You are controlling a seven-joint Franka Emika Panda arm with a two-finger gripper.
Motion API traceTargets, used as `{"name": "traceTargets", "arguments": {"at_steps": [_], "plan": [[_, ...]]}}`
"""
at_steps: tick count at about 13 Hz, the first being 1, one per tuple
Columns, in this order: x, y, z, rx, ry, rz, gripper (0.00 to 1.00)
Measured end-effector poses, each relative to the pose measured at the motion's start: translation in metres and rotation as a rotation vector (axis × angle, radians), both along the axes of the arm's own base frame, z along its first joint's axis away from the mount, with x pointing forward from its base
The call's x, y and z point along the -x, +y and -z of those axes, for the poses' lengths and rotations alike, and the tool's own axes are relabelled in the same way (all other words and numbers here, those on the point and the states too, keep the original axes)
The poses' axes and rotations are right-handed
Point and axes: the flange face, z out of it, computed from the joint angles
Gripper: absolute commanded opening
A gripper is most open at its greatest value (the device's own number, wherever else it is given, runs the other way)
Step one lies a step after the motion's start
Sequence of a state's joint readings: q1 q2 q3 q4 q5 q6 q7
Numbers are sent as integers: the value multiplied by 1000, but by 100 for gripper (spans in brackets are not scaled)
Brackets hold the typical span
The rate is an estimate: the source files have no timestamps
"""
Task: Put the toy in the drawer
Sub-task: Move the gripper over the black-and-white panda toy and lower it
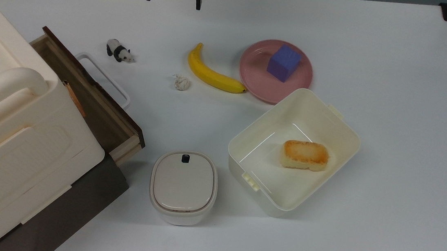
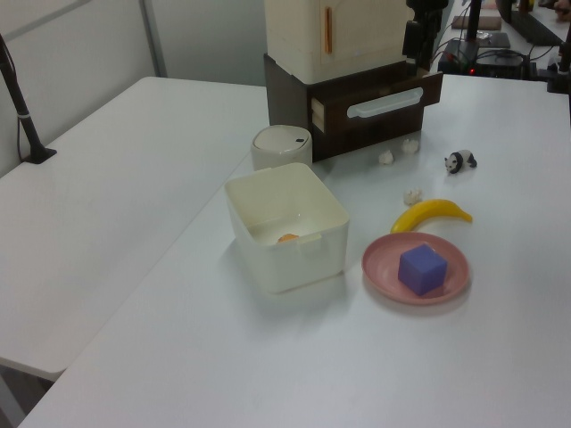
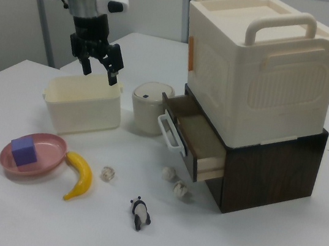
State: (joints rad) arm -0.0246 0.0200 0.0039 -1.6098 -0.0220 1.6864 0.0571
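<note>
- The black two-finger gripper [image 3: 100,67] hangs above the white worktop [image 1: 392,117] with its fingers spread apart and nothing between them; in the top view its fingertips show at the far edge of the worktop.
- The tiny black-and-white panda figurine [image 1: 120,51] stands on the worktop, near the white loop handle [image 1: 103,79] and well apart from the gripper.
- The dark brown wooden drawer with lighter wood sides [image 3: 192,138] is pulled out; the right view shows its inside bare.
- The right view shows the cream plastic cabinet with a top handle [image 3: 263,66] sitting on a dark brown base, and two whitish paper wads [image 3: 174,182] below the drawer front; the top view shows one wad [image 1: 181,83] beside the yellow banana [image 1: 211,74].
- The purple cube [image 1: 283,63] sits on the pink round plate [image 1: 252,79].
- The top view shows a browned bread-like block [image 1: 305,155] inside the cream rectangular plastic bin [image 1: 330,123]; the left view shows only a sliver of it.
- A cream lidded container with rounded corners [image 1: 183,186] stands between drawer and bin.
</note>
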Motion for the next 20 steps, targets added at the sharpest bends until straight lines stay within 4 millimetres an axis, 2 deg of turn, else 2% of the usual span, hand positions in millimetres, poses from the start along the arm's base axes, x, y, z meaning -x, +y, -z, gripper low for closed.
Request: {"name": "traceTargets", "arguments": {"at_steps": [3, 6, 8, 11, 14, 16, 20], "plan": [[0, -2, 0, -1, -1, 10, 100], [1, -14, -1, 1, 0, -11, 100], [1, -23, -1, 7, 1, -98, 100], [7, -45, 2, 14, 40, -341, 100], [9, -50, 7, 45, 77, -508, 100], [11, -55, 19, 88, 127, -592, 100], [17, -61, 67, 93, 254, -730, 100]]}}
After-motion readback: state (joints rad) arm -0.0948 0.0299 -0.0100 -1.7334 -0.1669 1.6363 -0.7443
